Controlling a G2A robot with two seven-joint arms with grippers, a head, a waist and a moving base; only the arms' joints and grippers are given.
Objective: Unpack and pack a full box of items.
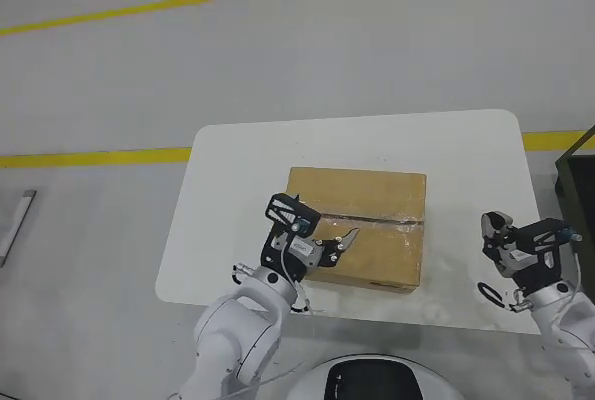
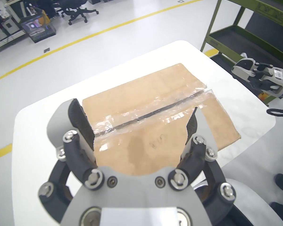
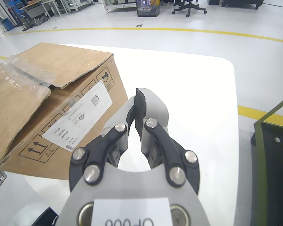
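Bench [image 1: 477, 150], white and round-cornered, bore a taped brown cardboard box [image 1: 357, 200] mid-frame; yellow-lined grey floor [image 1: 277, 60] lay around; left gripper [image 2: 135, 109] released, right gripper [image 3: 139, 99] clenched.

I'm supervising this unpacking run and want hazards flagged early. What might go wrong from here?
The loose tape along the box seam may stick to the open left gripper hovering above it.
The torn flap edge near the shut right gripper could rip further if pulled.
The box sits near the front edge of the table; tugging flaps might drag it off.
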